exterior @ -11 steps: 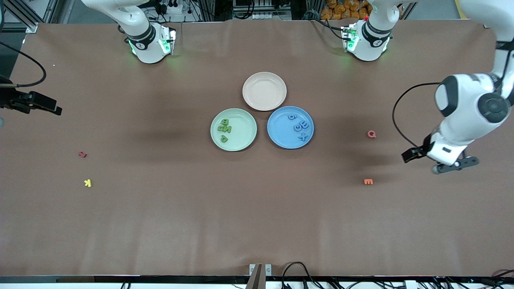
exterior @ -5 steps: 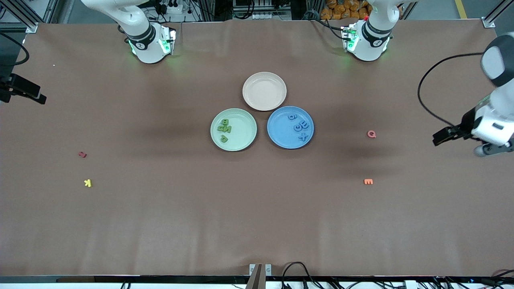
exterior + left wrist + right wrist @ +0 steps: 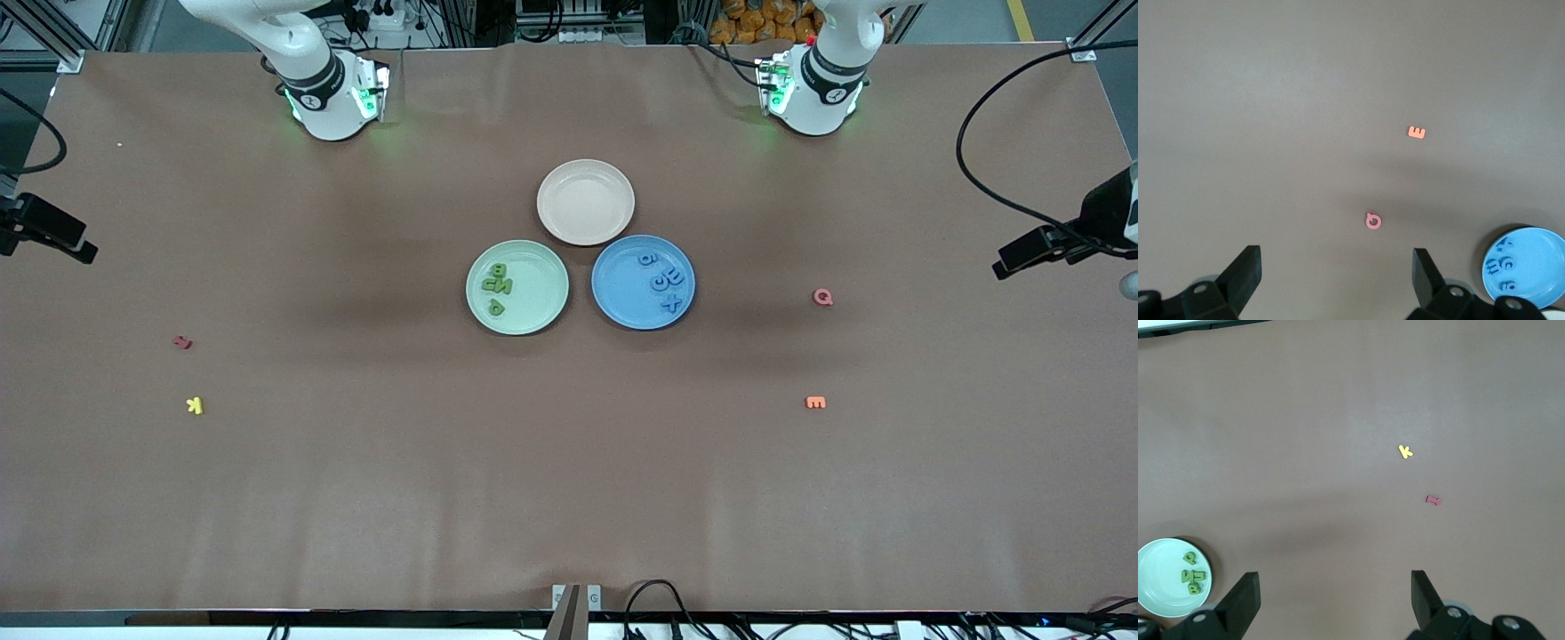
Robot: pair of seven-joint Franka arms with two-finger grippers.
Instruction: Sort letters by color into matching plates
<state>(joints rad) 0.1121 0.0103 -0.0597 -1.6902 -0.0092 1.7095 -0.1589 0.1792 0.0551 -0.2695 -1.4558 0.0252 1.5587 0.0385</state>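
Meanwhile, the green plate (image 3: 517, 287) was seen at mid-table, with four green letters (image 3: 497, 286) gathered in the part of it toward the right arm's end. Just beside it, toward the left arm's end, the blue plate (image 3: 643, 282) was found with four blue letters (image 3: 666, 280) lying inside. Both plates were touched or nearly touched by a beige-pink plate (image 3: 586, 202), which was set farther from the front camera, between the two.

Out on the brown table (image 3: 569, 498), four stray letters were left lying. A pink letter (image 3: 823, 297) and an orange letter (image 3: 815, 403) were spotted toward the left arm's end, the orange one nearer to the front camera. A dark red letter (image 3: 182, 341) and a yellow letter (image 3: 195, 405) were spotted toward the right arm's end, the yellow one nearer to the front camera.

The left gripper (image 3: 1337, 280) was held high over the left arm's end of the table, its fingers (image 3: 1245, 273) spread wide apart and nothing gripped between them. The right gripper (image 3: 1335, 601) was likewise held up over the right arm's end, fingers (image 3: 1243, 597) parted and nothing held. Neither gripper was in touch with any letter or plate.
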